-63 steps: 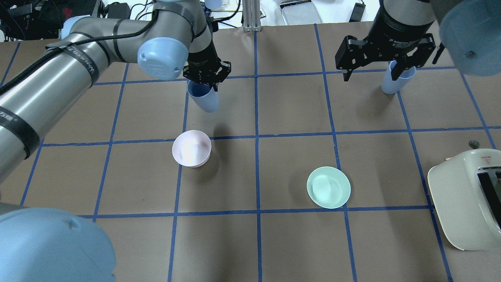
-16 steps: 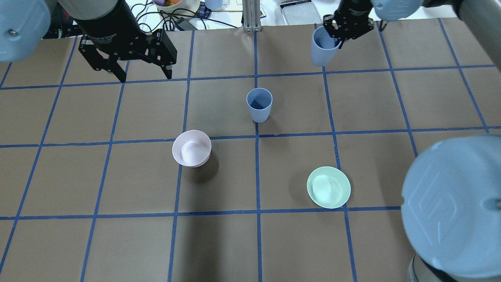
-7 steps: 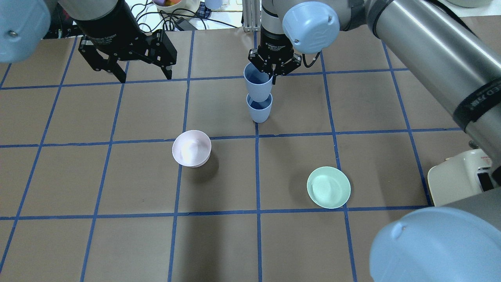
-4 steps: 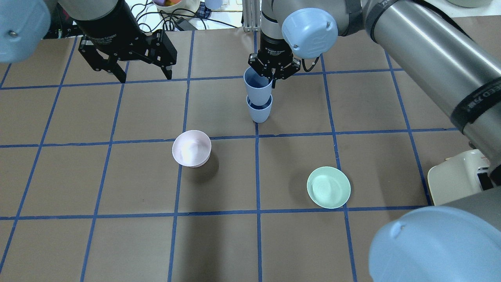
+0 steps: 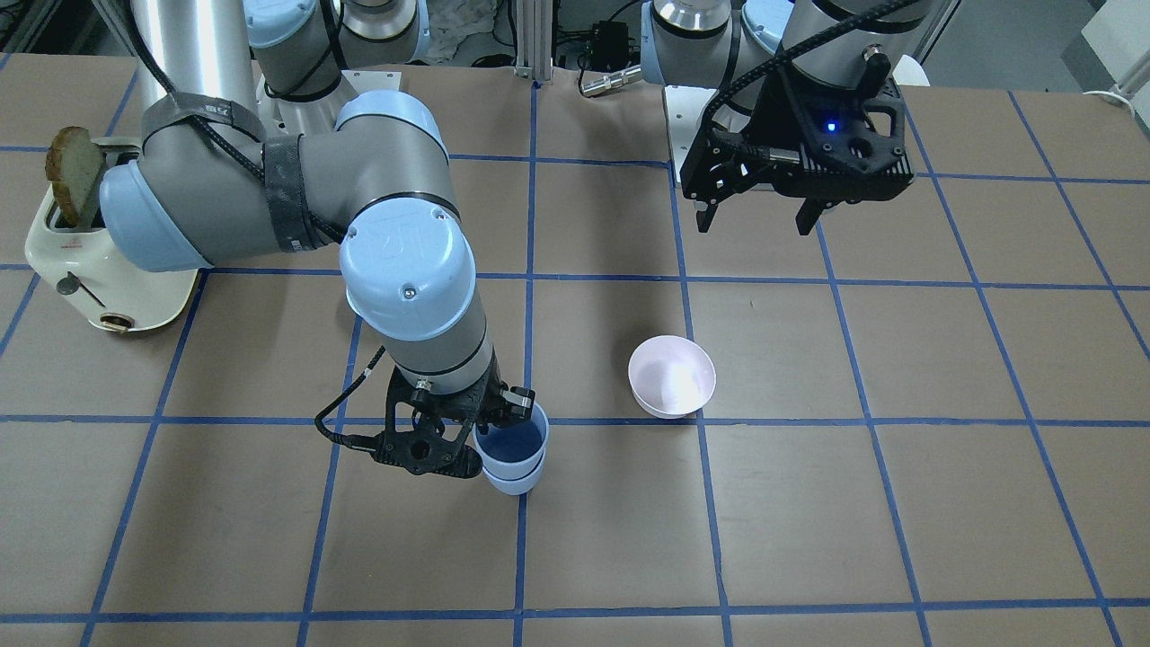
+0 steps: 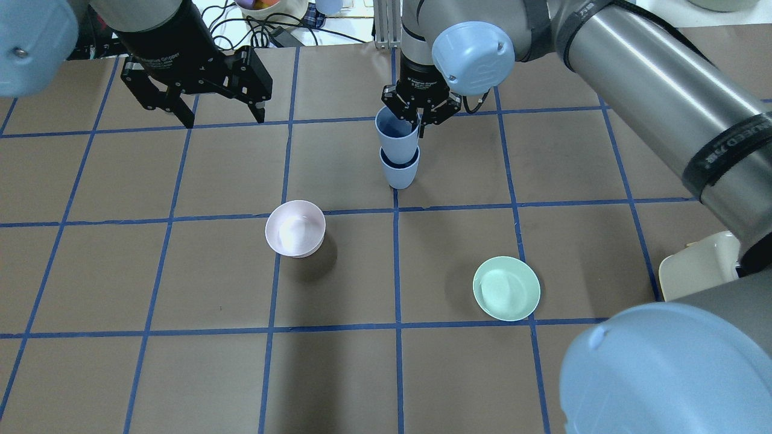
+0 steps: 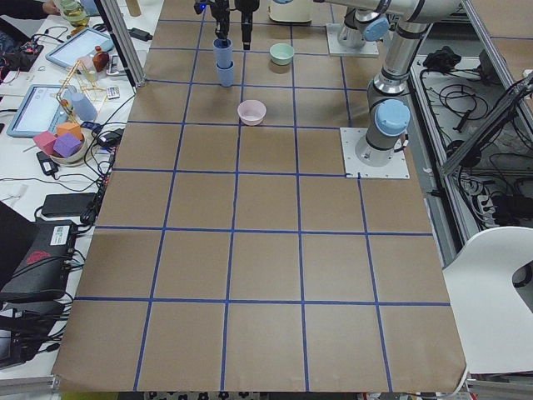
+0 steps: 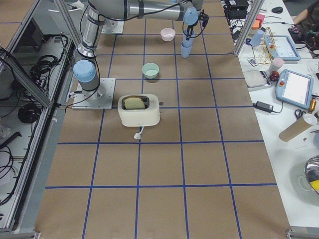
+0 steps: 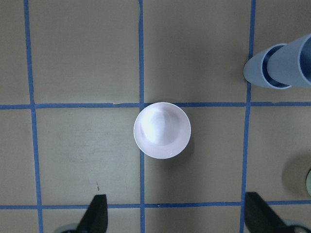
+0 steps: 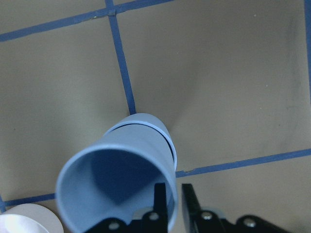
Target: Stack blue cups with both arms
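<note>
The upper blue cup (image 6: 397, 137) has sunk deeper into the lower blue cup (image 6: 399, 175) than a moment ago. The pair stands upright toward 12 o'clock in the overhead view (pink bowl (image 6: 295, 228) at their 7 o'clock, green bowl (image 6: 506, 288) at 5 o'clock). Your right gripper (image 6: 417, 123) still pinches the upper cup's rim at its 3 o'clock, fingers narrow, so I judge nesting nearly done and release next. The left gripper (image 6: 223, 117), at 10 o'clock, hangs wide and empty.
</note>
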Motion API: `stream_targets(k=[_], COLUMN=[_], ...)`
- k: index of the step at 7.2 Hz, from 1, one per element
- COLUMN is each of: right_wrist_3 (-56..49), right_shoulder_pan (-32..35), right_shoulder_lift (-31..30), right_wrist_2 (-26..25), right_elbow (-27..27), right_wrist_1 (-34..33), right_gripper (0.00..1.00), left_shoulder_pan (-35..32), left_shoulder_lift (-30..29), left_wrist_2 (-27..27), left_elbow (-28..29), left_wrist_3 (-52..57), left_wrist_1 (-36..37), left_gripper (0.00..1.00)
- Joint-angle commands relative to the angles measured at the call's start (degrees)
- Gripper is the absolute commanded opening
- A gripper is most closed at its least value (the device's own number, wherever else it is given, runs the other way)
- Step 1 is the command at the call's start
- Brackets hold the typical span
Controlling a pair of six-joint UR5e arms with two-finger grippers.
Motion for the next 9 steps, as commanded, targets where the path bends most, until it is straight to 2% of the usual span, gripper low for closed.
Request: stream_targets(k=[1,2,4,5,6,7,8,9], right_wrist_3=[-0.48,-2.22,-11.78,-18.69,-23.72,-28.38,-29.99,-30.01], right_shoulder_pan=[-0.48,-1.69,-8.96,-12.48,-14.00,-14.19,-14.54,-14.45], right_shoulder_lift=[0.00,-0.26,-0.88,-2.80,-6.73,-13.12,-20.23,-26.31], right_wrist_2=[-0.12,-0.74,-2.22,-2.58,-2.50,-2.85,-2.85,-2.85], right_elbow=[-0.49,-1.97,-7.84,-8.57,-7.71,-3.87,2.96,10.94], right_wrist_1=[-0.42,-0.59,3.33,6.06,10.00,14.74,14.96,9.91], right_gripper=[0.82,0.89,0.93,1.00,1.00,1.00,1.00,1.00], left_shoulder_pan=[0.01,-0.08,-0.16,-0.16,-0.16,-0.16,-0.16,-0.16], left_shoulder_lift=[0.00,0.00,0.00,0.00,0.00,0.00,0.00,0.00], left_wrist_2=[0.00,-0.09,-0.09,0.00,0.00,0.00,0.00,-0.09], left_elbow=[0.00,0.00,-0.09,-0.09,-0.09,-0.09,-0.18,-0.09], left_wrist_3=[0.04,-0.05,-0.05,-0.14,-0.14,-0.14,-0.14,-0.14], left_wrist_1=[0.00,0.09,0.00,0.00,0.09,0.00,0.09,0.09], left_gripper=[1.00,1.00,1.00,1.00,1.00,1.00,1.00,1.00])
